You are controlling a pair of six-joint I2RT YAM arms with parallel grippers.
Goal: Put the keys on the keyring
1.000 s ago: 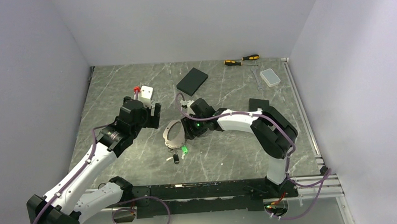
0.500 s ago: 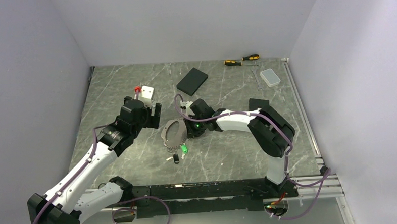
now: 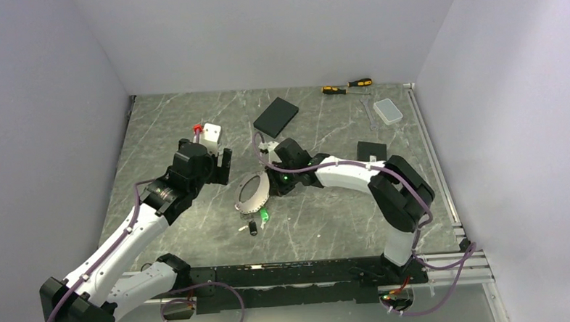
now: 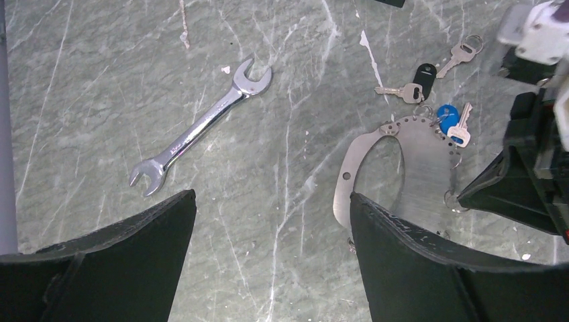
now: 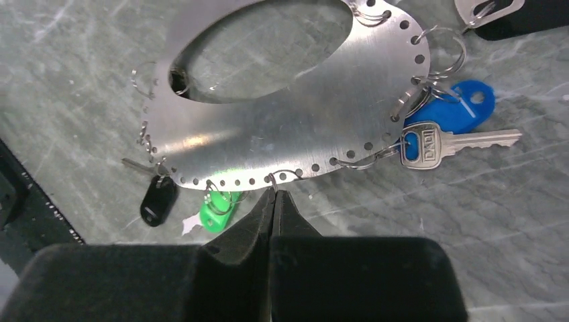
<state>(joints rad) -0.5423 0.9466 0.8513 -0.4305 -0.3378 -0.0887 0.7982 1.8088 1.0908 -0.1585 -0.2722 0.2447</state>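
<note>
Marbled table [image 3: 321, 228] bears wrench [image 4: 201, 127], keys [image 4: 410, 86], screwdrivers [image 3: 346, 86], perhaps a notebook [image 3: 276, 116].

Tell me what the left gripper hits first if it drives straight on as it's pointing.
Probably the bare table, between the wrench and the keyring; the left gripper stands open over that gap. Depth is unclear, so the keyring's edge could catch first.

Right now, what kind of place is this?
Probably a robot lab workbench: left arm and right arm bolted to a table, white walls boxing it in, plus a wrench and screwdrivers.
</note>
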